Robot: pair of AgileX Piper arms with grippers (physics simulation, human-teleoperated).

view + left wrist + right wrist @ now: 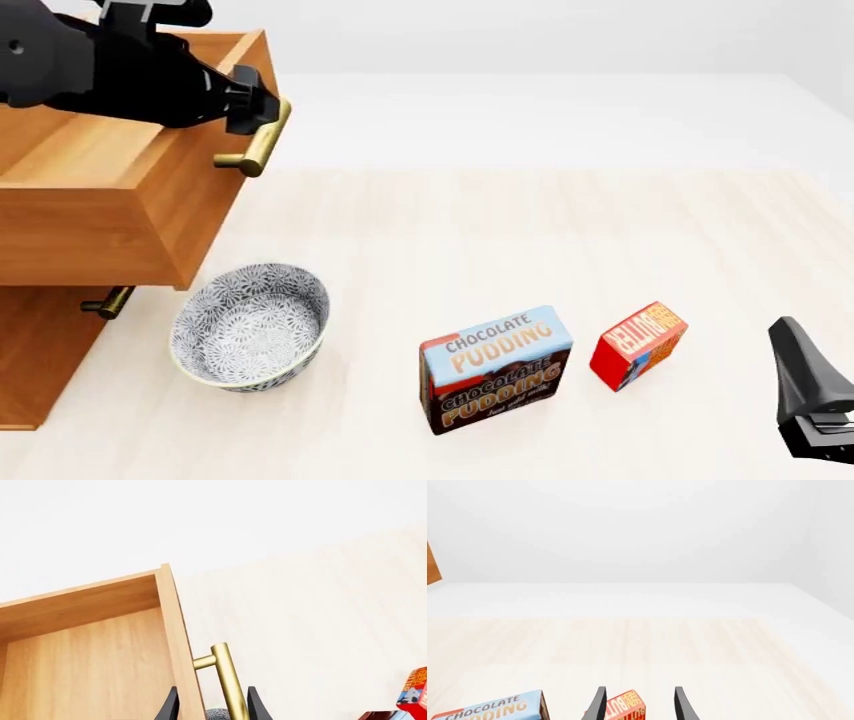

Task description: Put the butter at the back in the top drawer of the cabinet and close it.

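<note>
**One arm near the butter, the other at the handle**

Two grippers are seen at opposite ends of the table. The right gripper (637, 705) is spread wide with nothing between its fingers, and the butter (622, 707) is framed straight ahead of it, just past the fingertips and a touch toward the pudding box (490, 709) side. In the front view the butter (638, 345) stands on the table tilted, its long axis running diagonally, up and toward the side of the right gripper (807, 395), which is the nearer of the two by far. The pudding box (495, 368) is passed before the bowl (251, 325) is reached.

The left gripper (210, 705) is set astride the brass handle (227, 680) of the top drawer (94, 170); its fingers are parted around the bar and no pinch is visible. The drawer is pulled out of the cabinet (40, 350) and its wooden floor is bare.

Judged from this, the pick falls to the right arm: a short forward reach, with the wrist probably turned so the fingers cross the box's short side. The open drawer lies well apart from it, far across the table.
</note>
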